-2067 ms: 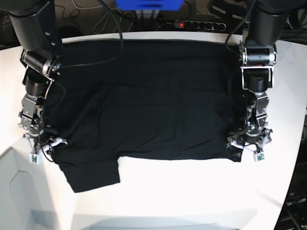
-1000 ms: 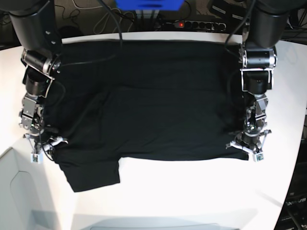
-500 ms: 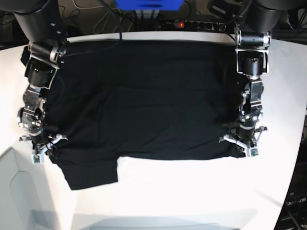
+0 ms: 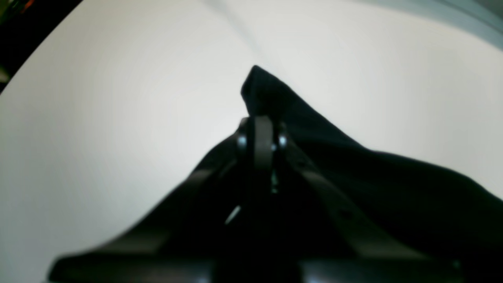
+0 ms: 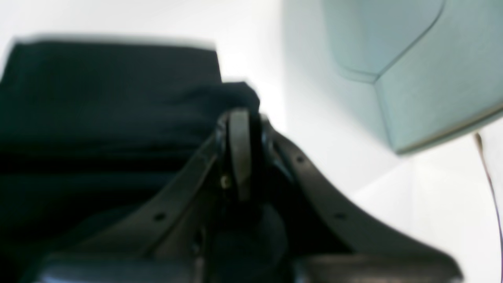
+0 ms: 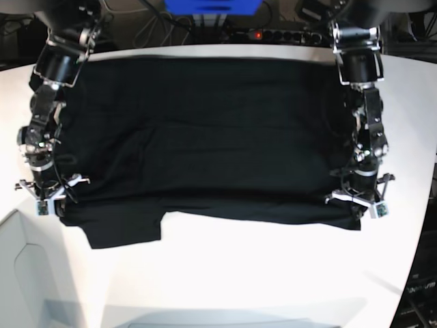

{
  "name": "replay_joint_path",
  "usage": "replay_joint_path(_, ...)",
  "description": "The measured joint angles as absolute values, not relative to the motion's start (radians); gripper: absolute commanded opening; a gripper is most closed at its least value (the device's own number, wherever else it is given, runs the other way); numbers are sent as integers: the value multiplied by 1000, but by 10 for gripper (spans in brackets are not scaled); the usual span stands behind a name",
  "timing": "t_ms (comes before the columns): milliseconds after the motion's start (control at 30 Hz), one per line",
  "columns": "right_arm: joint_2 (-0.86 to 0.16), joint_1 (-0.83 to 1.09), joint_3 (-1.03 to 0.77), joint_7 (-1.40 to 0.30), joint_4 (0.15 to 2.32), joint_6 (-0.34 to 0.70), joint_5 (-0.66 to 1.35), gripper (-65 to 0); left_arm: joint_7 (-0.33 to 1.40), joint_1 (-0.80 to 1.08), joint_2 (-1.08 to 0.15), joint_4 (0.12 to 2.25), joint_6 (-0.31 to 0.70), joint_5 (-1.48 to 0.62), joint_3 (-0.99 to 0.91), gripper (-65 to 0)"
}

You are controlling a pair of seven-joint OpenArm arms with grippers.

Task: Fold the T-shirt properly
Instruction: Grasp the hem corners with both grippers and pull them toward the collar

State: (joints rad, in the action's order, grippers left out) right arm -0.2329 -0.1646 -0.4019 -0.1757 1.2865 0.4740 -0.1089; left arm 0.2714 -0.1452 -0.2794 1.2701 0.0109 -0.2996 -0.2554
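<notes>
The bench (image 6: 273,273) is bare in front of both tools, past the shirt (image 6: 205,137) edge. A pale box (image 5: 412,59) sits close beside the right tool (image 5: 239,118).

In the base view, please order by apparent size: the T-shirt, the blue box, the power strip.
1. T-shirt, by far largest.
2. and 3. Blue box and power strip: similar; the box is cut off, so no ranking.
</notes>
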Motion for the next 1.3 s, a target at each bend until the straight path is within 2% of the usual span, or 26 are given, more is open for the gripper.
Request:
replay_joint_path(333,-247,40,-417,-183,1395,477,-58,-650,276,14,-252,1338,5,-299,-281,-650)
replay_joint_path(633,-246,67,-450,-176,1392,477,-58,-650,281,80,-230,1337,6,-300,-318,-648)
replay_joint_path(700,-246,67,-451,-176,1391,477,-58,-650,280,80,-231,1337,5,-300,-311,-618)
replay_joint_path(867,-247,67,-451,-181,1391,477,-59,-645,284,101,-233,1351,2,-299,-315,-415)
replay_joint_path(967,-246,62,-450,-236,1392,477,-58,-581,281,144,-229,1432,8,-297,-333,-328)
replay_joint_path(1100,-247,59,-451,-239,1394,477,-59,-490,272,143,-210,1476,6,-300,-417,-320)
replay_joint_path(1300,-247,59,-451,-240,1394,477,-59,-465,277,67,-213,1436,7,-298,-421,-320)
